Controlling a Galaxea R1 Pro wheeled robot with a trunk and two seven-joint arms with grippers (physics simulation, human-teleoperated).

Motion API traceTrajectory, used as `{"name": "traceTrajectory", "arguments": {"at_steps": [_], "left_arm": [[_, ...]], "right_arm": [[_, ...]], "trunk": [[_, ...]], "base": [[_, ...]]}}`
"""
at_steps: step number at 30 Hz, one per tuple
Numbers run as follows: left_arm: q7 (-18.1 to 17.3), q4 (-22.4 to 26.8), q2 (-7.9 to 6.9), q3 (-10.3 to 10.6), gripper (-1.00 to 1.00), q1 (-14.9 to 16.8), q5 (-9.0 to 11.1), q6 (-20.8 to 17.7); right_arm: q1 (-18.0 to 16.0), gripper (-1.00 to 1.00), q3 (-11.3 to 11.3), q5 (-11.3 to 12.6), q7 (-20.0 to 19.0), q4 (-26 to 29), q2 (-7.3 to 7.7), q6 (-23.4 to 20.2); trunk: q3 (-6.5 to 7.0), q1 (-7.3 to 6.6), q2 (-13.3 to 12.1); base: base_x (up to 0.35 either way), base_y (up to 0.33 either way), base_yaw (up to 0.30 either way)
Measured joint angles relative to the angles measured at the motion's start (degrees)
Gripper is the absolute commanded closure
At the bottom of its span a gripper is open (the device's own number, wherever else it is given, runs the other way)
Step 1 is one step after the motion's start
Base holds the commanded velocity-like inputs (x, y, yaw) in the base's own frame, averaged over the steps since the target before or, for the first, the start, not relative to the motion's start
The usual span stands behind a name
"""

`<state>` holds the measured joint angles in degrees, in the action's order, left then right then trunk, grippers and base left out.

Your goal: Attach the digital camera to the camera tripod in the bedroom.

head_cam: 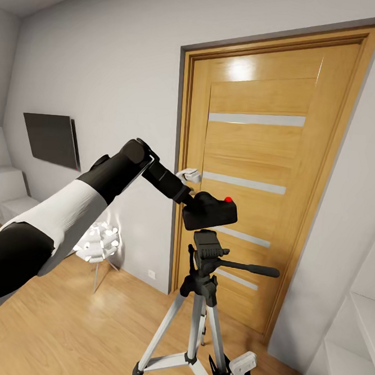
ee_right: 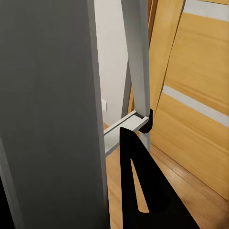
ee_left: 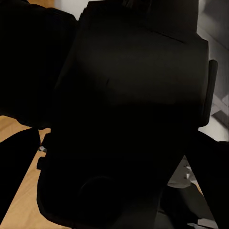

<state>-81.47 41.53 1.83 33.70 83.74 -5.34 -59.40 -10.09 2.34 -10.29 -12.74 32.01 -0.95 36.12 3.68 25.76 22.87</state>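
Left tool [head_cam: 187,201] grips the camera [head_cam: 210,211] just above the tripod [head_cam: 207,255]: light, rigid, best held by its body. Right tool's [head_cam: 235,373] state: cannot tell.

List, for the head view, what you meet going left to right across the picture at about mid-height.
Wall-mounted dark screen → left arm → digital camera → oak door → white shelving.
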Motion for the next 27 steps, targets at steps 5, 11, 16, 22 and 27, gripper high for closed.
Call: {"name": "traceTrajectory", "arguments": {"at_steps": [5, 11, 16, 22, 27], "left_arm": [[-0.89, 0.12, -0.12, 0.05, 1.00, 0.00, 0.02, 0.00], [-4.70, 0.22, -0.23, 0.16, 1.00, 0.00, 0.05, 0.00], [-6.50, 0.26, -0.39, 1.15, 1.00, 0.00, 0.00, 0.00], [-7.03, 0.36, -1.95, 2.47, 1.00, 0.00, -0.06, 0.00], [-7.27, 0.45, -3.54, 2.87, 1.00, 0.00, 0.01, 0.00]], "right_arm": [[0.00, 1.00, 0.00, 0.00, 0.00, 0.00, 0.00, 0.00], [0.00, 1.00, 0.00, 0.00, 0.00, 0.00, 0.00, 0.00], [0.00, 1.00, 0.00, 0.00, 0.00, 0.00, 0.00, 0.00], [0.01, 1.00, 0.00, 0.00, 0.00, 0.01, 0.00, 0.00], [0.01, 1.00, 0.00, 0.01, 0.00, 0.02, 0.01, -0.01]], "trunk": [[0.00, 0.00, 0.00], [0.00, 0.00, 0.00], [0.00, 0.00, 0.00], [0.00, 0.00, 0.00], [0.00, 0.00, 0.00]], "base": [[0.000, 0.000, 0.000], [0.000, 0.000, 0.000], [0.000, 0.000, 0.000], [0.000, 0.000, 0.000], [0.000, 0.000, 0.000]]}}
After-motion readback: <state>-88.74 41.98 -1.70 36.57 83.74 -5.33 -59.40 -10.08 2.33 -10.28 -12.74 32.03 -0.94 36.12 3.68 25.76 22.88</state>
